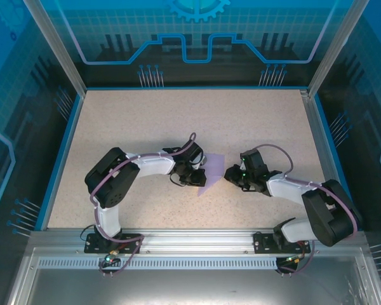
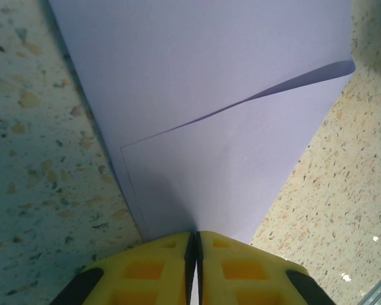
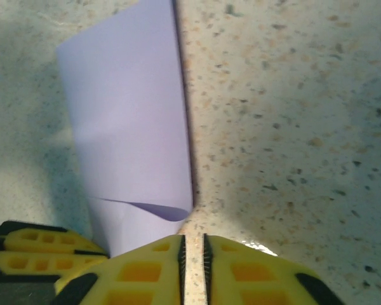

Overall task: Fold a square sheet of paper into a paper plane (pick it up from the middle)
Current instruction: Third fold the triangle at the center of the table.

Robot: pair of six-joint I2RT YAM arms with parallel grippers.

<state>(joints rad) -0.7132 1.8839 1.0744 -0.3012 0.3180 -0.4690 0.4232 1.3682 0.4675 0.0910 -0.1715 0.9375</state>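
The lavender square sheet of paper [image 1: 211, 171] is folded over and lies on the table between the two arms. My left gripper [image 1: 199, 172] is shut on its left edge; in the left wrist view the yellow jaws [image 2: 197, 240] pinch the sheet [image 2: 209, 95], whose upper layer curls loose at the right. My right gripper [image 1: 229, 173] sits just right of the paper, jaws [image 3: 193, 243] a narrow slit apart with only bare table between them. The paper [image 3: 130, 121] lies left of those jaws, not touching them. The left gripper's yellow fingers [image 3: 38, 251] show at the lower left.
The speckled tabletop [image 1: 178, 121] stretches behind and around the arms, bounded by a blue rim [image 1: 63, 152] and a metal rail [image 1: 190, 238] at the near edge. Dark enclosure walls with blue graphics stand at the back, left and right.
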